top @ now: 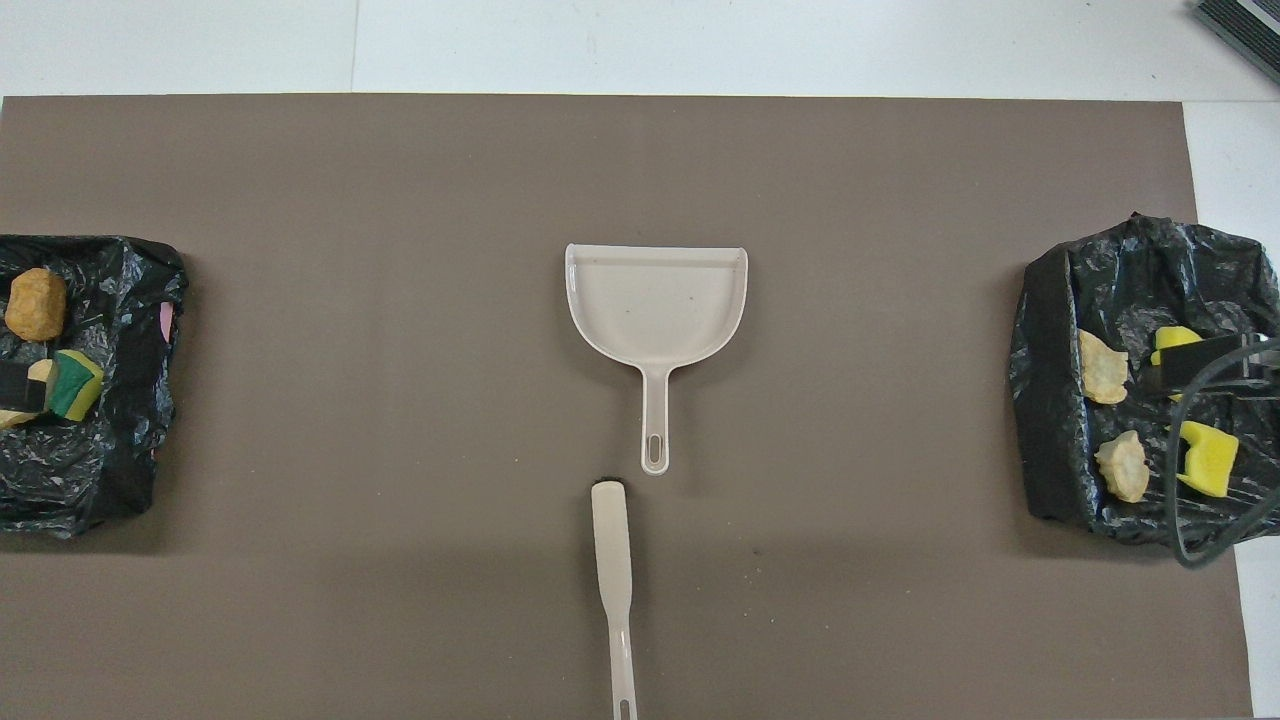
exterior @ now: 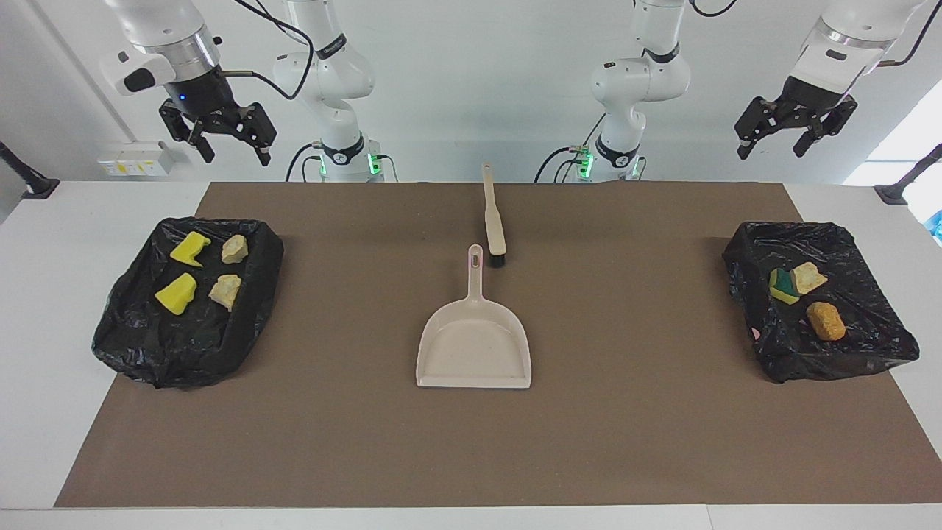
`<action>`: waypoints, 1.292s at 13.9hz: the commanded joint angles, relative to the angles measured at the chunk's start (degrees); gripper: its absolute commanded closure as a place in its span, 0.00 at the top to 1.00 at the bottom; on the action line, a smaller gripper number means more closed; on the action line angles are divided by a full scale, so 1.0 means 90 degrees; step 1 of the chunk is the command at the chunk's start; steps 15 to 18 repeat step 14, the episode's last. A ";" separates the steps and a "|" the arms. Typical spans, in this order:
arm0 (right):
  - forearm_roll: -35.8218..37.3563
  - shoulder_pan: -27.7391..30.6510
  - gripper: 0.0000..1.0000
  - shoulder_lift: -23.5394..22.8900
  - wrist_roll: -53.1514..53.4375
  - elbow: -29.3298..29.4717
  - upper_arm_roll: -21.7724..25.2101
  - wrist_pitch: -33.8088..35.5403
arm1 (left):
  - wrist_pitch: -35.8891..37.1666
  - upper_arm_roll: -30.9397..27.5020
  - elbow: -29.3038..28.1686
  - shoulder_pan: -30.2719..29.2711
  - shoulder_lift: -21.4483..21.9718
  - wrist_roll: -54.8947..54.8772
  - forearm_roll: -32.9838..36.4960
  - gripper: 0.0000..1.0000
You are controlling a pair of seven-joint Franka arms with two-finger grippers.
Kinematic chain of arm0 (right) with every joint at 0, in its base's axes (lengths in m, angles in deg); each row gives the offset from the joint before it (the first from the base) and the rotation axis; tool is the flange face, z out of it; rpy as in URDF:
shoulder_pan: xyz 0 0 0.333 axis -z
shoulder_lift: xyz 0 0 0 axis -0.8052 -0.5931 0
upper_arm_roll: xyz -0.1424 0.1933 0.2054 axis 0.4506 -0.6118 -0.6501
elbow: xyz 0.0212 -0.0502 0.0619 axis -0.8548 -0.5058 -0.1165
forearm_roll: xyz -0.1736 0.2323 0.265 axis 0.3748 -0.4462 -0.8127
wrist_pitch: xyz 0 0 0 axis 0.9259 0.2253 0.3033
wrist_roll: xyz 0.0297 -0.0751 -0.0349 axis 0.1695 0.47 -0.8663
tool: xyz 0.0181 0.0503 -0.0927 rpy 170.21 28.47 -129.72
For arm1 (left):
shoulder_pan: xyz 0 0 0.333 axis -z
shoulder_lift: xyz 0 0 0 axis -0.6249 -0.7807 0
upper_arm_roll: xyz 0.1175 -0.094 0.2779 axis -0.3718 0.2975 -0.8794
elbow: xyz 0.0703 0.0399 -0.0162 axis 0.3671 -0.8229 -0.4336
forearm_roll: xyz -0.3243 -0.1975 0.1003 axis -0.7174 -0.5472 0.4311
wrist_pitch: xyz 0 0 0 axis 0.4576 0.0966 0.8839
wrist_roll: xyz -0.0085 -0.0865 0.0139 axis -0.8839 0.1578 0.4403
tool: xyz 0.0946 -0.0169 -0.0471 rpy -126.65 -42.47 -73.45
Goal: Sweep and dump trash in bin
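All the trash lies in two black-bagged bins. The bin [exterior: 184, 353] at the right arm's end holds two yellow sponge wedges [exterior: 176, 294] and two pastry pieces [exterior: 225, 291]. The bin [exterior: 831, 361] at the left arm's end holds a green-backed sponge [exterior: 783, 285], a pastry piece [exterior: 808, 277] and a golden-brown bun [exterior: 826, 321]. My right gripper [exterior: 234, 156] hangs open and empty high over its bin. My left gripper [exterior: 770, 151] is open and empty, high above its bin. In the overhead view the left gripper's tip [top: 15, 382] partly covers that pastry.
A beige dustpan [exterior: 475, 346] lies mid-mat, handle toward the robots. A beige brush [exterior: 493, 213] lies nearer the robots, its dark head by the dustpan's handle. The brown mat [exterior: 633, 442] covers most of the white table.
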 commanded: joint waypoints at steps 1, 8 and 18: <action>-0.0095 0.0052 1.00 0.0114 0.0091 -0.0121 -0.0038 -0.0008 | 0.0080 -0.0003 -0.0288 -0.0019 0.0258 -0.0036 0.0008 1.00; -0.0095 0.0052 1.00 0.0114 0.0091 -0.0121 -0.0038 -0.0008 | -0.0076 -0.0003 -0.0288 -0.0038 0.0258 -0.0017 -0.0343 1.00; -0.0095 0.0052 1.00 0.0114 0.0091 -0.0121 -0.0038 -0.0008 | -0.0184 -0.0003 -0.0317 -0.0028 0.0268 -0.0017 -0.0334 1.00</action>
